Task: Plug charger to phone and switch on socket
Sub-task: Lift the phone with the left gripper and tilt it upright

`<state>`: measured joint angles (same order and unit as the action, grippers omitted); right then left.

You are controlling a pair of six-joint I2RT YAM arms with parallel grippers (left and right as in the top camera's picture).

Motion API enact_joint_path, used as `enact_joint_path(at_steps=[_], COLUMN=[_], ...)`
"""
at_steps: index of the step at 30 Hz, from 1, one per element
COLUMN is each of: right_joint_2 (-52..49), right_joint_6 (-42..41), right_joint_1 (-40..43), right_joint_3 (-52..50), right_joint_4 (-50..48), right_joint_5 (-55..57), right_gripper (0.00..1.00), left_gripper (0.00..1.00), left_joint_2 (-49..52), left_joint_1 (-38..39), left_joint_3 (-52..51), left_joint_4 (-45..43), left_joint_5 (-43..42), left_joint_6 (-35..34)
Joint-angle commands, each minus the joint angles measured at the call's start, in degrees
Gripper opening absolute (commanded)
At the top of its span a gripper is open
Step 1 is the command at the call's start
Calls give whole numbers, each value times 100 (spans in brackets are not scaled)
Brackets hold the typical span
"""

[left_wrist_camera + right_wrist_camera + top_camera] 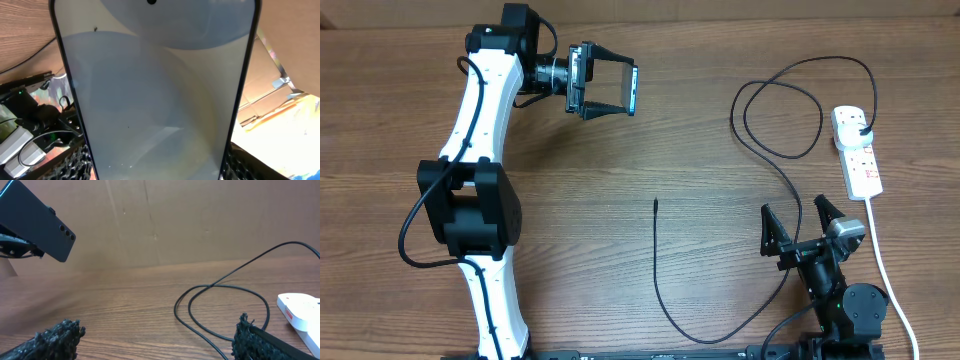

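Filling the left wrist view almost edge to edge, the slim, dark-edged rectangular phone (155,100) shows a pale grey-blue screen, with one dark textured finger pad (80,162) at each lower corner. From overhead, the left gripper (625,88) is clamped across the phone's (633,88) width, holding it on edge above the brown wooden table (620,160) toward the far side, just left of centre. The right wrist camera catches its dark back (35,222) with three small lenses in a row.

One phone, then, and two grippers. The right gripper (800,222) sits low at the near right edge with its two black fingers spread wide and nothing between them (from its own camera (150,347) only the two fingertips show).

One long thin black charger cable (665,300) lies on the table. Its small connector tip (656,203) rests between the two arms, well apart from the held phone and nearer the front edge. The cable curves along the front, passes under the gap of the right gripper, makes two loose loops (220,292), and ends in a black plug (859,124) seated in the one white elongated power strip (858,155) with red markings at the right. A thick white cord (886,270) trails from the strip toward the front, just beside the right arm.
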<state>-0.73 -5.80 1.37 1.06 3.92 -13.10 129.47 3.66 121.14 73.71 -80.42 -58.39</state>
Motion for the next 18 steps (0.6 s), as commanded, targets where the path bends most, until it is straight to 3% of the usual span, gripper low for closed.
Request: enact_joint_path(at_steps=[1, 18], right_joint_2=[55, 55], right_joint_6=[-17, -17], right_joint_1=[-39, -39], right_joint_3=[-61, -63], right_joint_4=[-35, -35], right_joint_5=[44, 44], right_gripper=[100, 100], left_gripper=[4, 4], left_joint_2=[-26, -26], left_joint_1=[22, 22], left_joint_3=[170, 170], left_joint_4=[0, -2], left_joint_5=[-321, -297], left_joint_6=[-79, -31])
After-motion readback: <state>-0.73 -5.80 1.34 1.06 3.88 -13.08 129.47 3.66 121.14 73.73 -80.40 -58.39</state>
